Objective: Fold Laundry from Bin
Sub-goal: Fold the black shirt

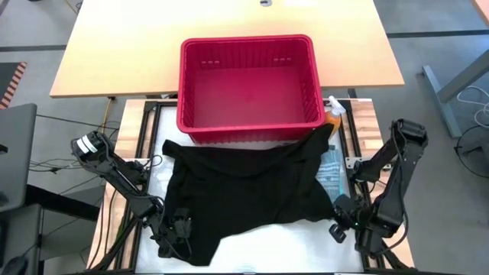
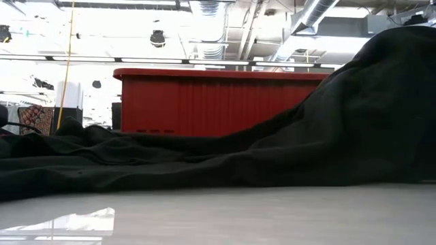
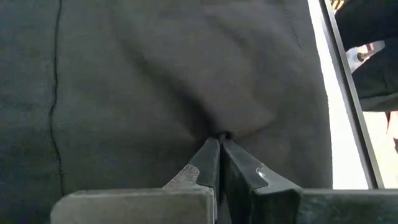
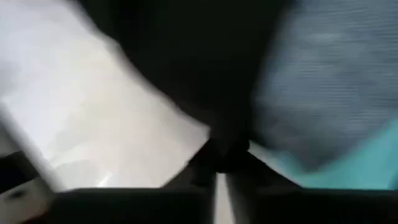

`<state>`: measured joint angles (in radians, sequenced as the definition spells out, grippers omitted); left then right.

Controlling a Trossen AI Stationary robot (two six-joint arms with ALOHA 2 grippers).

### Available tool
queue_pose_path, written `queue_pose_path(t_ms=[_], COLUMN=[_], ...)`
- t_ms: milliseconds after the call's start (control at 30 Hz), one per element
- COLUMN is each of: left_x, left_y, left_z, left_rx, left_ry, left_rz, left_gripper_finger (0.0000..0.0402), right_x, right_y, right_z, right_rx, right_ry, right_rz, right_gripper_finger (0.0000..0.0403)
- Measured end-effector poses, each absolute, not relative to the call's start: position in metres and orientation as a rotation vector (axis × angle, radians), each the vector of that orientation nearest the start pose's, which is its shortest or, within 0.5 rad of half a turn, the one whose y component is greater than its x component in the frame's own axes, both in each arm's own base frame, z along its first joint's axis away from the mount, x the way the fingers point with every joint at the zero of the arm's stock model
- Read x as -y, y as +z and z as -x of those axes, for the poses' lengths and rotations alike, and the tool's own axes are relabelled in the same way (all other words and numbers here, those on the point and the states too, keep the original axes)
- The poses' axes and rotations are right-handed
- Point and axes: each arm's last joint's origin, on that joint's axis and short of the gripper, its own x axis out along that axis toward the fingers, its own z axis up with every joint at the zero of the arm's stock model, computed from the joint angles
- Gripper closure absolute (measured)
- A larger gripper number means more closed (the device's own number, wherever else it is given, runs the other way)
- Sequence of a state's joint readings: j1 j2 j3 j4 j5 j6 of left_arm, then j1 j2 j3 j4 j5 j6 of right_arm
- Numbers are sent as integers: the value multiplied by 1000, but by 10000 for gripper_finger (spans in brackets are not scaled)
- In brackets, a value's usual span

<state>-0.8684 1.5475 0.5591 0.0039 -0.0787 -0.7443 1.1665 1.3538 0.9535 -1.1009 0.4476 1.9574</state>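
Both grippers pinch the black garment (image 1: 244,191) (left gripper (image 1: 177,227) lower left, right gripper (image 1: 341,216) lower right); thin cloth could slip free.

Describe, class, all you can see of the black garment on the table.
The black garment is soft, matte cloth, spread wide and rumpled over the white table, its far edge by the red bin. One far corner lies over a striped cloth. The left gripper is shut on its near left part; the right gripper pinches its near right corner.
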Motion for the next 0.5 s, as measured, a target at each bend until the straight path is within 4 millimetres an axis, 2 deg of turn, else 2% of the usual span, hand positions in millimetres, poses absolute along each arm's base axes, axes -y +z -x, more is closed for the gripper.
queue_pose_path(t_ms=[67, 233, 367, 500], left_x=[191, 194, 199, 204], left_y=[116, 119, 126, 131], left_z=[-165, -165, -160, -152], left_rx=[-1089, -1088, -1088, -1131], left_ry=[-337, -368, -443, -497], left_rz=[218, 259, 302, 348], left_gripper_finger=[401, 401, 401, 401], right_x=[-199, -203, -203, -206], right_y=[234, 266, 300, 324], right_z=[-100, -101, -101, -100], right_rx=[-1024, -987, -975, -1028], right_ry=[-448, -232, -112, -38], right_rz=[-686, -882, -946, -1012], right_gripper_finger=[383, 373, 383, 383])
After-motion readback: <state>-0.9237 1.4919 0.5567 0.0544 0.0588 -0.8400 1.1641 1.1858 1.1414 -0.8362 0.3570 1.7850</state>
